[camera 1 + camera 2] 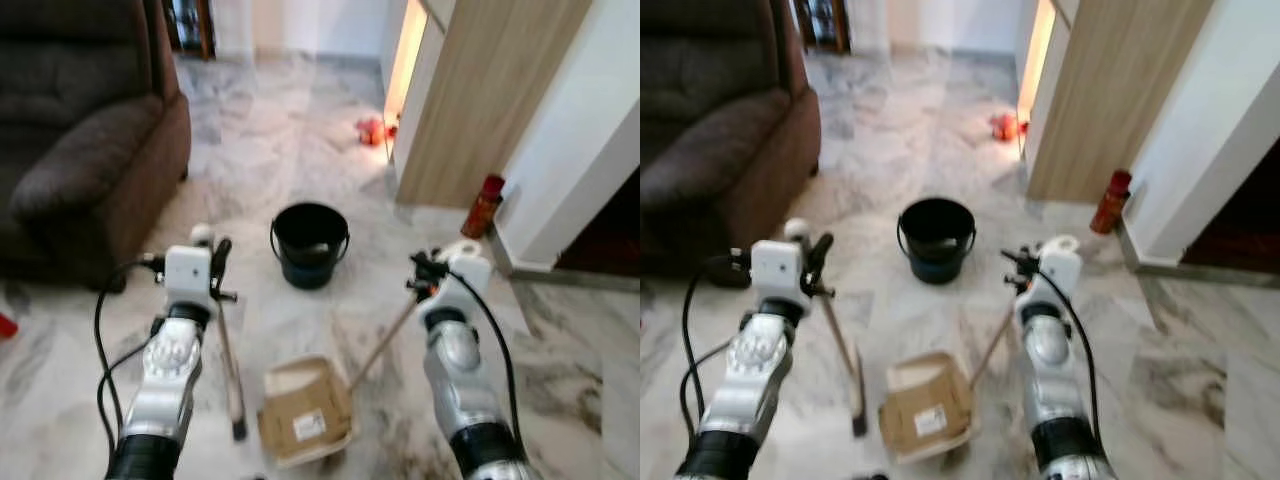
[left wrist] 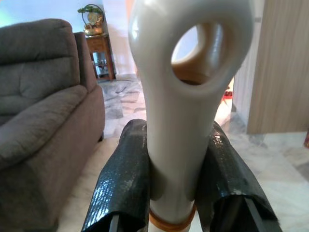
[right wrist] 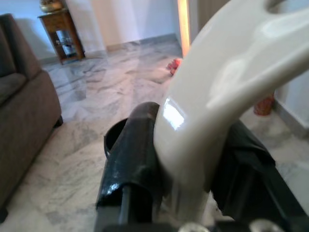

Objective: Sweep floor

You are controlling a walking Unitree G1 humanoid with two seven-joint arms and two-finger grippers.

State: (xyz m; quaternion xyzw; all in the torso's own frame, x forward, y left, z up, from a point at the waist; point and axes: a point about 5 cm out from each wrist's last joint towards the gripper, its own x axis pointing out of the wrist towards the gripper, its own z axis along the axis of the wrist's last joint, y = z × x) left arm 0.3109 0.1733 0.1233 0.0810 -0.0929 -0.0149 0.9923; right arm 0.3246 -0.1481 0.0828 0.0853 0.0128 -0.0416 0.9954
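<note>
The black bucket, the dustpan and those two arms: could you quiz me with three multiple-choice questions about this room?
1. Where does the black bucket stand?
A. On the sofa
B. On the marble floor, beyond the dustpan
C. Inside the doorway

2. What colour is the bottle by the wall?
A. Red
B. Green
C. White

3. What is the left gripper doing?
A. Hanging open
B. Shut on the broom handle
C. Lifting the bucket

Answers:
1 B: it sits on the marble floor, past the dustpan.
2 A: it is plainly red.
3 B: its black fingers press both sides of the cream broom handle.
</note>
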